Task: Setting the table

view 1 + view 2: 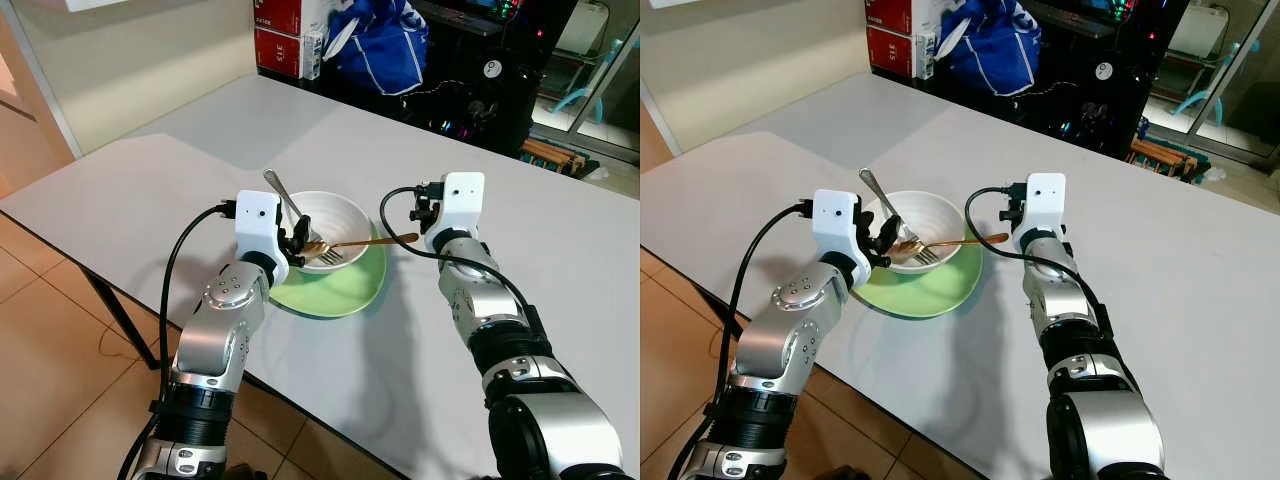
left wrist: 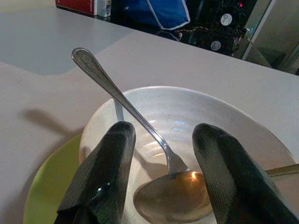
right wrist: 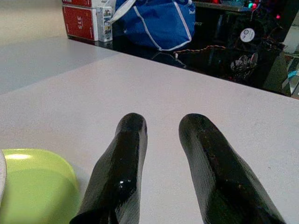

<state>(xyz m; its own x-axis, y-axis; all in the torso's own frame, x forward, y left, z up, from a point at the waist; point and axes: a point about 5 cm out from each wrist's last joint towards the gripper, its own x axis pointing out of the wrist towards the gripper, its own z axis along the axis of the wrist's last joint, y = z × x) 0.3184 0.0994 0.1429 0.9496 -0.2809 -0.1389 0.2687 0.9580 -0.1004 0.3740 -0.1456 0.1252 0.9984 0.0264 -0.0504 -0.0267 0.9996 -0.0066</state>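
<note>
The left gripper (image 1: pixel 297 240) hangs at the white bowl's (image 1: pixel 345 218) near-left rim, fingers (image 2: pixel 105 175) parted either side of the silver fork (image 2: pixel 122 100), not yet pinching it. Bowl on green plate (image 1: pixel 350 285), gold spoon (image 1: pixel 365 243) across it. Right gripper (image 3: pixel 163 163), just right of the plate above the surface (image 1: pixel 560 260), is parted and empty. The fork looks light, stiff and slick; best pinched mid-handle.

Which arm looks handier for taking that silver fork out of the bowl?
Left, probably. Its gripper sits at the bowl rim, jaws open either side of the fork. The right gripper is over bare table beside the plate.
</note>
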